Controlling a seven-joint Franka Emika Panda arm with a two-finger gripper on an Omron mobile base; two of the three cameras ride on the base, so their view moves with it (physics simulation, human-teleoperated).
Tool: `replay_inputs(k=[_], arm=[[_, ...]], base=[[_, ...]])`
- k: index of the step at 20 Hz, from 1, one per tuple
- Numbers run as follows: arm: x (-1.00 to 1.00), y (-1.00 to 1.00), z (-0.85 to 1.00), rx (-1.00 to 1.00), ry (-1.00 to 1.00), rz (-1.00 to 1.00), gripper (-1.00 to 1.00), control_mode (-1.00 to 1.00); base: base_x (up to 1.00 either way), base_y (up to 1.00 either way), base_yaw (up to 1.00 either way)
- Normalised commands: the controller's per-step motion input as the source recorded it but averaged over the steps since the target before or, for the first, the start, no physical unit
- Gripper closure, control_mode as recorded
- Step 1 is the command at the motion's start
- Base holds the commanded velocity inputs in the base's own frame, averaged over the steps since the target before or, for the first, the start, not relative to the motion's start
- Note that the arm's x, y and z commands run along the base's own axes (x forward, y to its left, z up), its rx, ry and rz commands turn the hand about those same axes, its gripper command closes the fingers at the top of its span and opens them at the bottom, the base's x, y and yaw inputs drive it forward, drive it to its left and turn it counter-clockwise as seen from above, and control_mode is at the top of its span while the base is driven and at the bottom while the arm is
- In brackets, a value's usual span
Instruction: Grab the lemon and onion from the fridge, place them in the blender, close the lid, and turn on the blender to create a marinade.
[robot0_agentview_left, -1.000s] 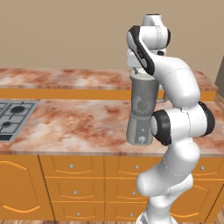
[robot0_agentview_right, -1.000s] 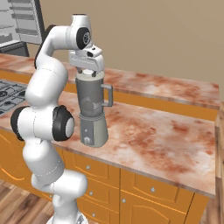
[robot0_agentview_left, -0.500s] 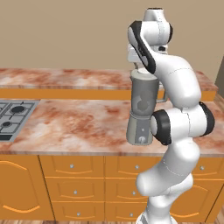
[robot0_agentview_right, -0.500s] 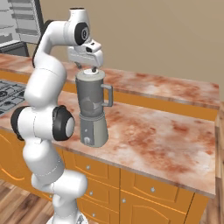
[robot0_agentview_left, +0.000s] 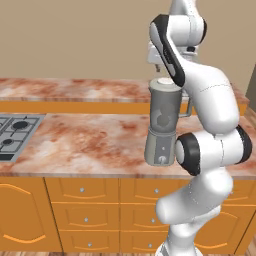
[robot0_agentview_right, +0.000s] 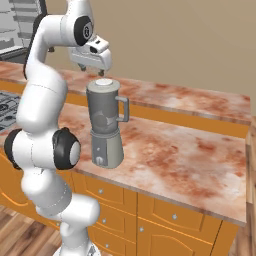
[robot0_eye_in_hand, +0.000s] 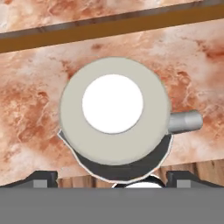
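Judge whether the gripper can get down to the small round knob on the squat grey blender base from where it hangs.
Probably yes, with a detour. The gripper hangs above the pale round lid on the translucent grey jar, so straight down is blocked; the small round knob faces open space at the counter edge.

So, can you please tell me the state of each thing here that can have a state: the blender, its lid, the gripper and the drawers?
blender: upright on the counter, jar closed.
lid: sitting on the jar's mouth, nothing holding it.
gripper: above the lid, clear of it, holding nothing; open.
drawers: all shut.
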Motion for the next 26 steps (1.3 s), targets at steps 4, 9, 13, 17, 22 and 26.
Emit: replay_inputs(k=[4,9,13,17,22,26], arm=[[-1.00,0.21,-0.11,0.00,-0.25,0.00,-1.00,-1.00],[-0.99,0.16,-0.26,0.00,-0.12,0.00,-1.00,-1.00],[-0.84,0.08,-0.47,0.00,0.00,0.00,-1.00,-1.00],[-0.53,0.06,-0.72,0.00,0.00,0.00,1.00,-1.00],[-0.18,0.00,-0.51,0.00,0.00,0.00,1.00,-1.00],[0.00,0.00,-0.37,0.00,0.00,0.00,1.00,-1.00]], base=[[0.00,0.00,0.00],[0.00,0.00,0.00],[0.00,0.00,0.00],[0.00,0.00,0.00],[0.00,0.00,0.00],[0.00,0.00,0.00]])
